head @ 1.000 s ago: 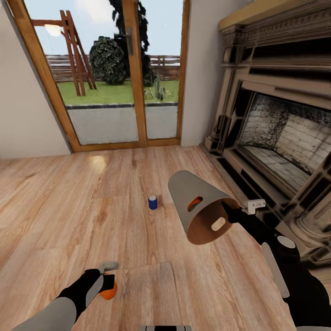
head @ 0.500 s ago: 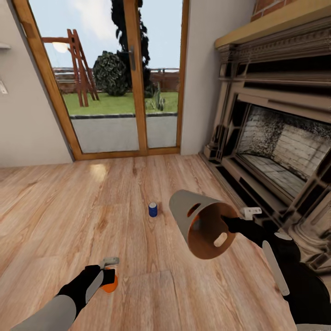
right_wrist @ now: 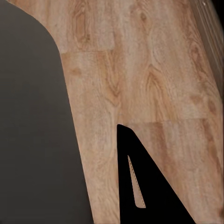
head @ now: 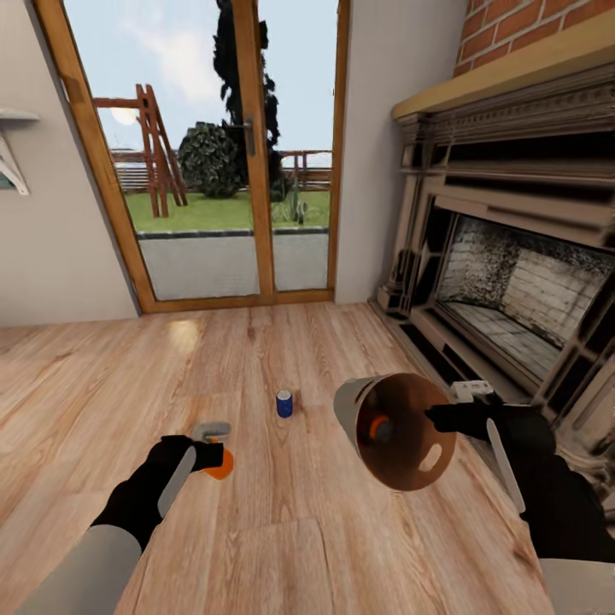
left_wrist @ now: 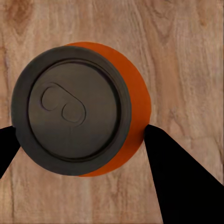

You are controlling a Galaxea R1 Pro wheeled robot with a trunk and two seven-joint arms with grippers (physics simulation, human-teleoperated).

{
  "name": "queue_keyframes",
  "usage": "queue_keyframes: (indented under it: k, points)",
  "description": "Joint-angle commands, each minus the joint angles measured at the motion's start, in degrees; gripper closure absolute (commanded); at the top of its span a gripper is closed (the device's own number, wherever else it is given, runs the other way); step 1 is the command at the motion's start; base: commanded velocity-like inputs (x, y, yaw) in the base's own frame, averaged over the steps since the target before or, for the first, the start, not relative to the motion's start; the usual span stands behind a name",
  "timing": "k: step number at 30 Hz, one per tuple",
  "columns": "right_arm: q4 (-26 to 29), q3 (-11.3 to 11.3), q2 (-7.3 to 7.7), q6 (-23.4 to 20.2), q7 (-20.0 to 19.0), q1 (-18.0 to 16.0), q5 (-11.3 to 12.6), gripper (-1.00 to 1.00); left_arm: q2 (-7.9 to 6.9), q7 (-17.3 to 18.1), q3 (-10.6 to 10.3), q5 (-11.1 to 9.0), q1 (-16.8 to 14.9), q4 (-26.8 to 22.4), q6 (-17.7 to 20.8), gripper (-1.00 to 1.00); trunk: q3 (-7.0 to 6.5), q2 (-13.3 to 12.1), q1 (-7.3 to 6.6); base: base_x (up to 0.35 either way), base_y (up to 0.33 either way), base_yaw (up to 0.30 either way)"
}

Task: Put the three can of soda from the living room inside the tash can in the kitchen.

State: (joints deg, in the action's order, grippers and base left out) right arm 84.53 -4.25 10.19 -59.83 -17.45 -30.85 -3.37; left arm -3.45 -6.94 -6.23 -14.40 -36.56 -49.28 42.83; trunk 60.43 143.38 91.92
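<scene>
I am in the living room. My left gripper [head: 213,457] is shut on an orange can of soda [head: 222,464], low over the wood floor; the left wrist view shows the can's dark top [left_wrist: 72,109] between the fingers [left_wrist: 163,158]. My right gripper [head: 440,416] is shut on the rim of the grey trash can [head: 393,431], which is tilted with its brown inside facing me. A second orange can [head: 378,426] lies inside it. The dark blue can [head: 284,403] stands upright on the floor between my two arms, a little farther off.
An ornate fireplace [head: 512,282] with a raised hearth runs along the right, close to my right arm. Wood-framed glass doors [head: 222,171] close the far wall. Open wood floor [head: 102,376] spreads to the left and ahead.
The head camera has tilted up. My left gripper has carried the orange can forward toward the blue can. The trash can has swung so that its opening now faces me.
</scene>
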Motion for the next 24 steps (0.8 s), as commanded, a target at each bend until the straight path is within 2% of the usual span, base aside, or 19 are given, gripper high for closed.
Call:
queue_keyframes:
  k: [1, 5, 6, 10, 11, 12, 17, 21, 24]
  points:
    - [0.0, 0.1, 0.0, -0.2, 0.0, -0.2, 1.2, 1.0, -0.01, 0.0, 0.0, 0.0, 0.2, -1.7, 1.4, 1.0, -0.22, 0.0, -0.02, 0.0, 0.0, 0.0]
    - [-0.5, 0.3, 0.0, -0.2, 0.0, -0.6, 1.2, 1.0, -0.05, 0.0, 0.1, -0.1, 1.5, -10.2, 8.6, 1.0, -1.11, -0.1, -0.12, 0.0, 0.0, 0.0]
    - [-1.0, 0.4, 0.0, -0.2, 0.0, -0.7, 1.1, 1.0, -0.05, 0.0, 0.1, -0.2, 2.1, -13.5, 11.4, 1.0, -1.33, -0.1, -0.15, 0.0, 0.0, 0.0]
    - [-3.2, 0.8, -0.02, -0.2, 0.0, -0.8, 0.7, 1.0, -0.09, 0.4, 0.2, -0.4, 3.7, -20.6, 16.4, 1.0, -2.22, -0.1, -0.25, 0.0, 0.0, 0.0]
    - [-8.4, 2.8, -0.17, -0.2, -0.1, -1.6, -1.8, 1.0, -0.12, 1.5, 0.3, -0.3, 5.4, -25.5, 17.2, 1.0, -2.4, -0.5, -0.47, 0.0, 0.0, 0.0]
    - [-15.1, 4.9, -0.38, -0.2, -0.1, -3.9, -3.9, 1.0, -0.14, 2.0, 0.3, -0.3, 6.5, -28.5, 17.2, 1.0, -2.58, -0.9, -0.69, 0.0, 0.0, 0.0]
    - [-28.6, 6.9, -0.74, -0.2, -0.1, -9.1, -5.9, 1.0, -0.16, 2.4, 0.2, -0.2, 8.2, -32.3, 17.2, 1.0, -3.47, -2.9, -1.79, 0.0, 0.0, 0.0]
    - [-34.7, 7.4, -1.16, -0.2, -0.1, -11.2, -6.3, 1.0, -0.16, 2.6, 0.0, -0.3, 9.5, -34.6, 17.2, 1.0, -4.19, -4.6, -2.67, 0.0, 0.0, 0.0]
    - [-36.3, 7.5, -1.62, -0.2, 0.1, -11.7, -6.4, 1.0, -0.15, 2.8, -0.1, -0.3, 10.1, -36.0, 17.2, 1.0, -4.73, -5.8, -3.32, 0.0, 0.0, 0.0]
